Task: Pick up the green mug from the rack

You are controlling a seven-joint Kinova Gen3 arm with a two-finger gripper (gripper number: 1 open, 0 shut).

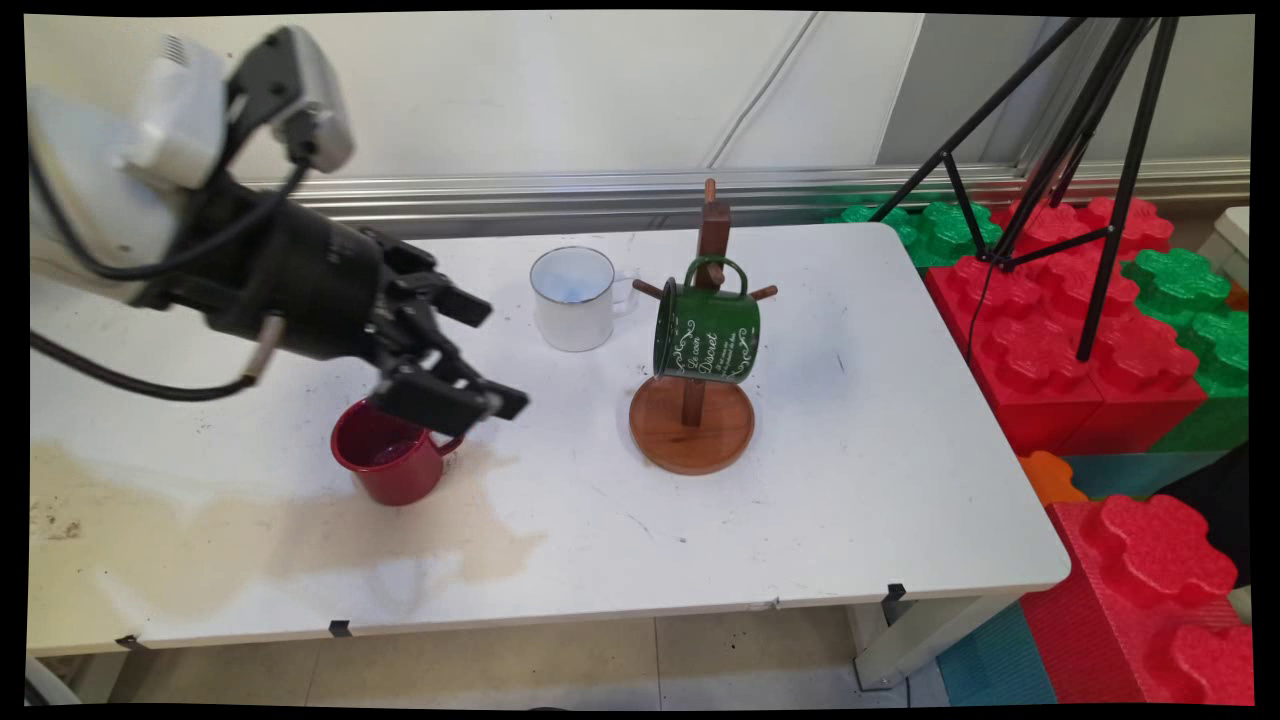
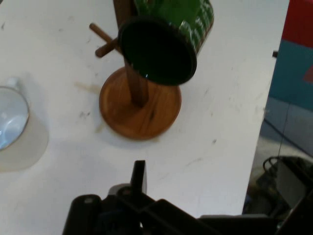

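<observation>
The black two-finger tool (image 1: 480,355) hangs above the white table (image 1: 880,470), pointing down at a slant toward the wooden mug tree (image 1: 692,425), its fingers spread apart and holding nothing. Just below it stands a red enamel mug (image 1: 385,455), upright, its rim under the lower finger. Farther back sits a white enamel mug (image 1: 573,298). A green enamel mug with white lettering (image 1: 708,335) hangs by its handle from the tree, mouth facing sideways.
</observation>
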